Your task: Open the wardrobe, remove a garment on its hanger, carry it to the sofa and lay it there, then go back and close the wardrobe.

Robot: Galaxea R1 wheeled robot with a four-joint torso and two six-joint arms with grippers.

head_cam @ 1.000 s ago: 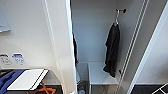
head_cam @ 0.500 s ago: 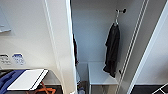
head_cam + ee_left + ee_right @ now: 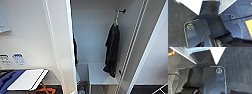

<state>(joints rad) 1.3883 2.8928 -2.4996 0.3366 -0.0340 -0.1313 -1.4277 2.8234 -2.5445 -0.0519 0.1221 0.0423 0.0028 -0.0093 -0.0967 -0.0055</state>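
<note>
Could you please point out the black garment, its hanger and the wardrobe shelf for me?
garment (image 3: 112, 48): head view, middle of the hanging fabric.
hanger (image 3: 116, 18): head view, pale neck below the hook.
wardrobe shelf (image 3: 98, 73): head view, bare white top.

Glossy dark wrist plate (image 3: 205, 32), round corner fittings (image 3: 190, 26), thin black cable (image 3: 218, 24).

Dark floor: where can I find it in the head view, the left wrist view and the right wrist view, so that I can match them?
Head view: the dark floor runs along the bottom edge, at the foot of the open wardrobe.
Left wrist view: it lies beside the robot's dark plate, at.
Right wrist view: it lies beside the dark plate, at.
Shared landmark: a white panel meeting the floor, possibly the wardrobe's.
</note>
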